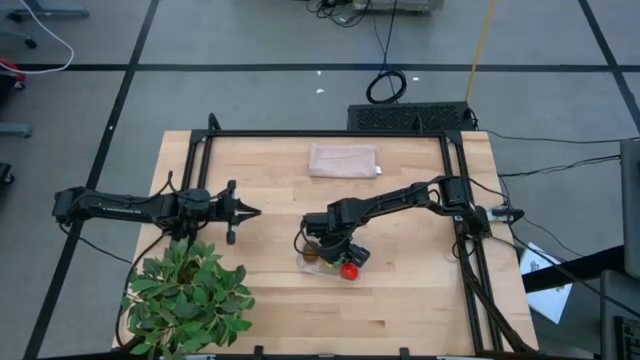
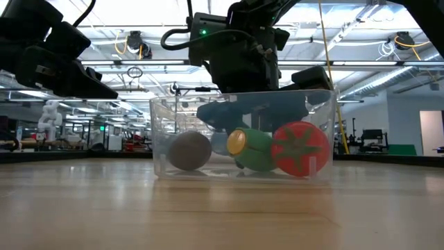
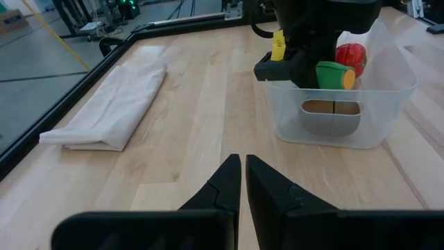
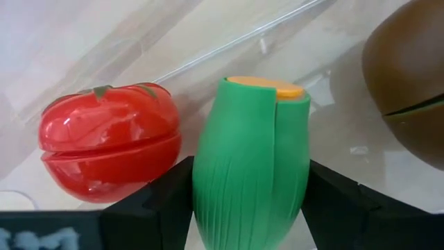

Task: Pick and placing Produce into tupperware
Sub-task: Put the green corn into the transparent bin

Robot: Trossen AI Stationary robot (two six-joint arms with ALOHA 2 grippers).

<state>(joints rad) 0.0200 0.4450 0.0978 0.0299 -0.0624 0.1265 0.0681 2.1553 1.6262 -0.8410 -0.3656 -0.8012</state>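
Note:
The clear tupperware (image 1: 304, 263) stands near the table's middle. In the low view, the brown kiwi (image 2: 189, 151) and the red tomato (image 2: 300, 148) lie on its floor, with the green oval (image 2: 253, 149) between them. My right gripper (image 4: 250, 184) reaches down into the tupperware (image 2: 166, 118) and is shut on the green oval (image 4: 250, 173), beside the tomato (image 4: 111, 149) and the kiwi (image 4: 409, 76). My left gripper (image 1: 255, 211) waits shut over the table's left part, pointing toward the tupperware (image 3: 388, 97). My right gripper pinches the green oval between its two fingers (image 4: 163, 198), one on each long side (image 4: 208, 187). The fingers lie along the oval and its orange flat end (image 4: 267, 87) points away from the wrist. It sits low inside the tupperware; whether it touches the floor I cannot tell.
A folded pinkish-beige cloth (image 1: 343, 160) lies flat near the table's far edge. A leafy potted plant (image 1: 185, 300) stands at the near left corner. A black frame rail (image 1: 330, 133) runs around the table. Bare wood lies between my left gripper (image 3: 243, 163) and the tupperware.

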